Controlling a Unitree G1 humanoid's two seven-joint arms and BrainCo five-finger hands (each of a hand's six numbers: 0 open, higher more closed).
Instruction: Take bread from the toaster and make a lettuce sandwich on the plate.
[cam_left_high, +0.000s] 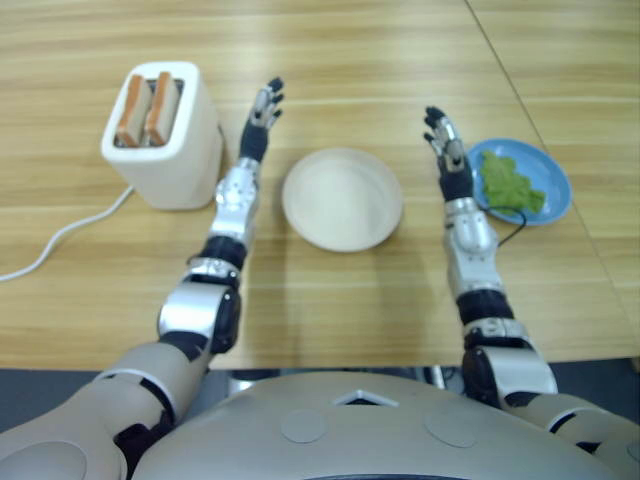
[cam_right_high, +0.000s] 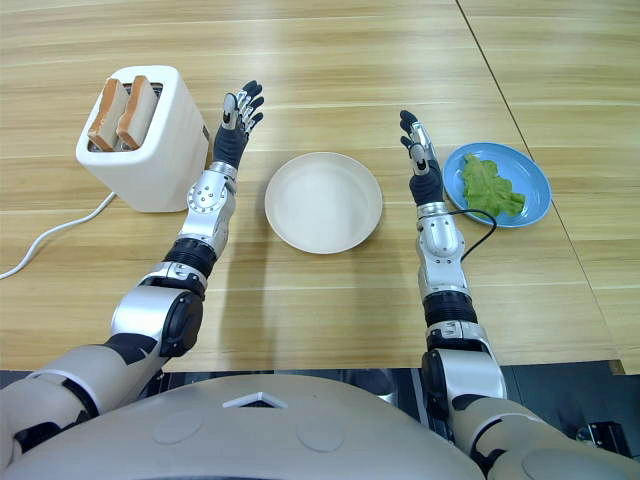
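Observation:
A white toaster (cam_left_high: 170, 135) stands at the left of the wooden table with two slices of bread (cam_left_high: 148, 108) sticking up from its slots. An empty cream plate (cam_left_high: 343, 198) sits in the middle. A blue plate (cam_left_high: 548, 180) at the right holds green lettuce (cam_left_high: 510, 182). My left hand (cam_left_high: 264, 113) is held flat and open just right of the toaster, touching nothing. My right hand (cam_left_high: 442, 137) is open too, between the cream plate and the blue plate, just left of the lettuce.
The toaster's white cord (cam_left_high: 60, 238) trails off to the left edge of the table. A thin black cable (cam_right_high: 480, 240) runs beside my right forearm. A seam between table boards (cam_left_high: 520, 100) runs diagonally at the far right.

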